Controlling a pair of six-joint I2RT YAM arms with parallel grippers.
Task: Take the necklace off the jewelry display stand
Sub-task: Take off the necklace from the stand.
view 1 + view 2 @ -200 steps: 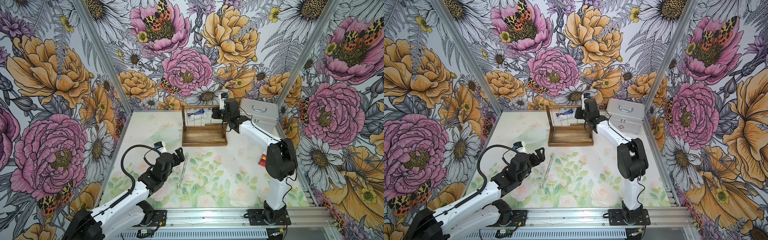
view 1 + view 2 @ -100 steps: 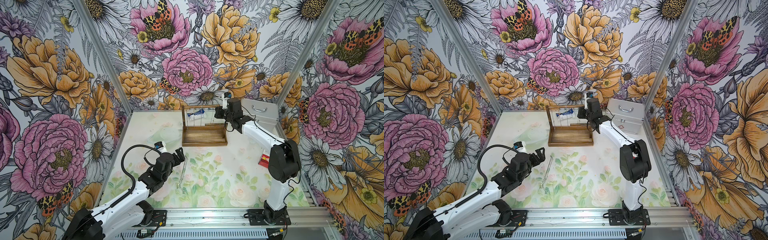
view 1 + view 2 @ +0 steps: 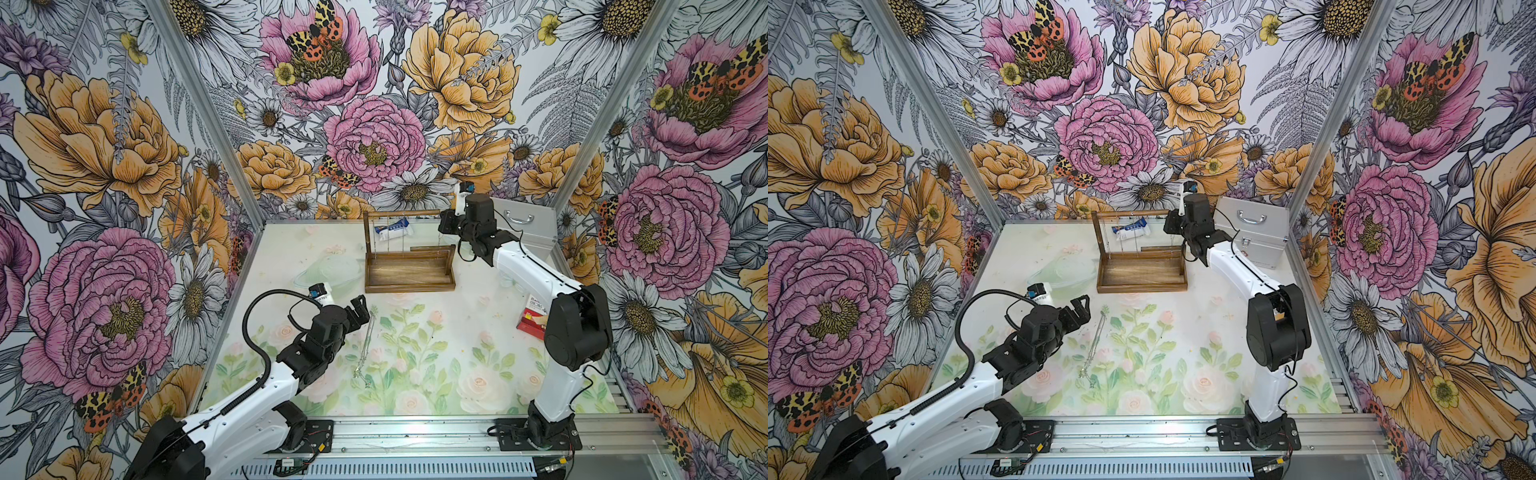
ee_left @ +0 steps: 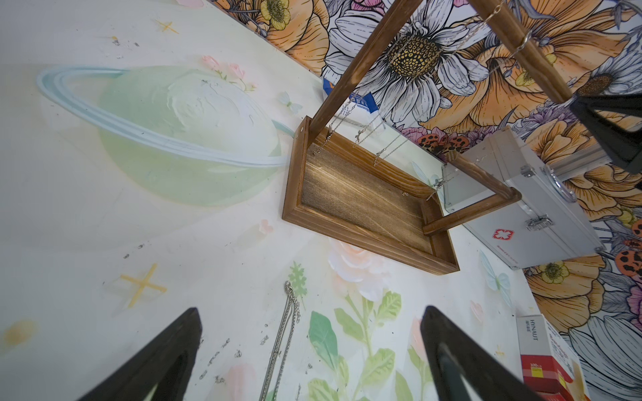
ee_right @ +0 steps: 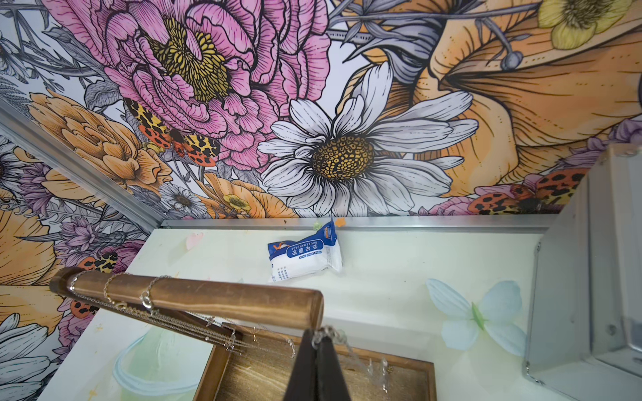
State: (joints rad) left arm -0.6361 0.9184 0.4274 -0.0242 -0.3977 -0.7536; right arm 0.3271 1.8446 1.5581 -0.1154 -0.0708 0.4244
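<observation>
The brown wooden jewelry display stand (image 3: 409, 286) (image 3: 1142, 286) stands at the back of the table. Several thin silver chains (image 5: 149, 298) hang from its top rod (image 5: 194, 295). My right gripper (image 5: 318, 335) (image 3: 444, 226) is at the rod's free end and is shut on a necklace (image 5: 327, 331). That chain trails down from the tips over the tray. Another necklace (image 3: 365, 345) (image 3: 1096, 345) (image 4: 288, 319) lies stretched out on the table. My left gripper (image 4: 310, 310) (image 3: 359, 303) hovers over it, open and holding nothing.
A silver metal case (image 3: 523, 224) (image 3: 1254, 232) stands right of the stand, close behind my right arm. A blue and white gauze pack (image 3: 392, 230) (image 5: 305, 255) lies behind the stand. A red and white box (image 3: 534, 318) (image 4: 545, 361) sits by the right wall.
My right gripper has shifted to the right along the rod to its free end, staying shut. The left arm and the necklace on the table have not moved.
</observation>
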